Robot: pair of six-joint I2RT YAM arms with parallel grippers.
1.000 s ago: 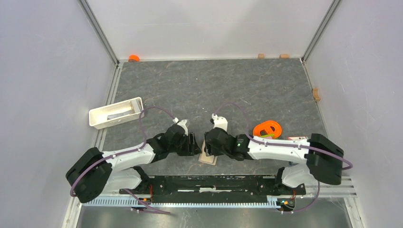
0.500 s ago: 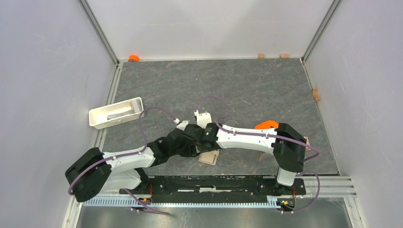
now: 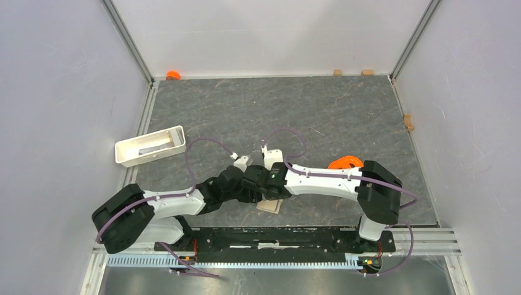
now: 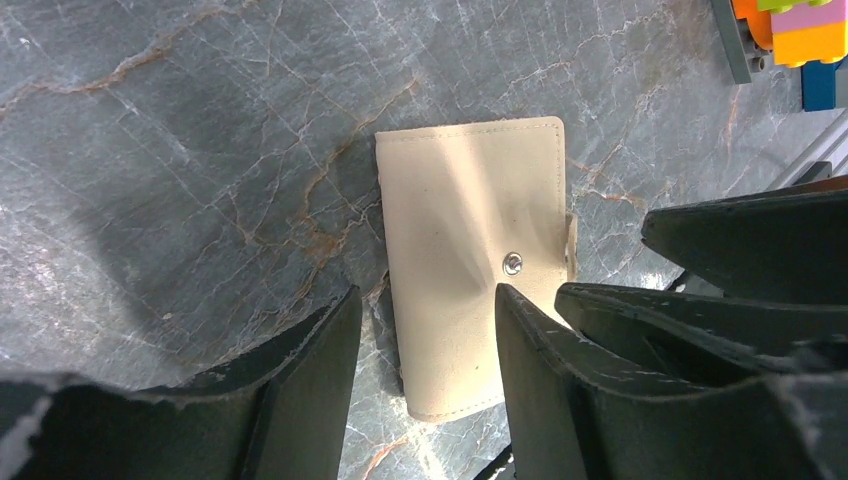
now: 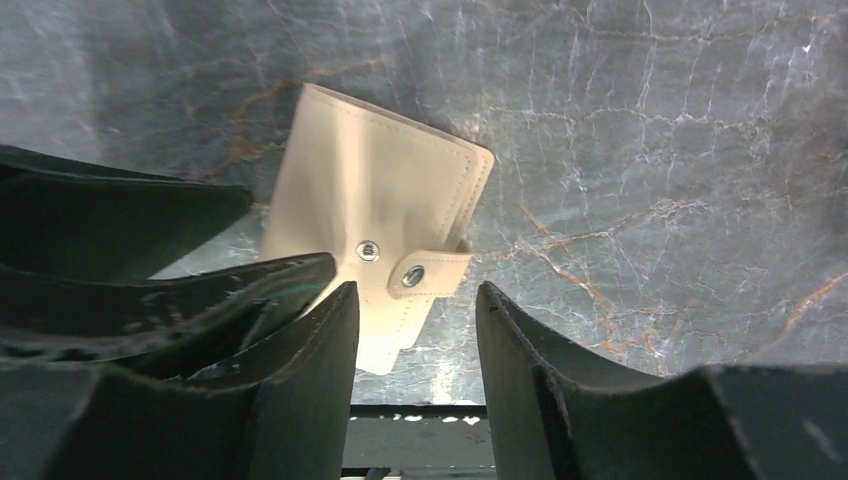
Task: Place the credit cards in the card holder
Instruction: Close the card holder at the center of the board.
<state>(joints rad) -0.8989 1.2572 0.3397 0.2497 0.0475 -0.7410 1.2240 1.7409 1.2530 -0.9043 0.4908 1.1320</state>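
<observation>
Card holder (image 4: 460,230) lies folded shut and flat on the grey surface (image 4: 180,130), near its front edge, right between your two arms. Your left pincer (image 4: 425,295) hangs over it with jaws parted, gripping nothing. Your right pincer (image 5: 415,290) hangs just beside, jaws likewise apart and empty — in its wrist view the fingers frame the snap tab (image 5: 440,272). A white tray (image 3: 150,145) sits well off to the left.

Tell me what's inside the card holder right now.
Nothing inside shows. The card holder lies folded shut on the table, so only its beige outer cover, snap stud and tab are visible; whatever it holds is hidden by the cover.
</observation>
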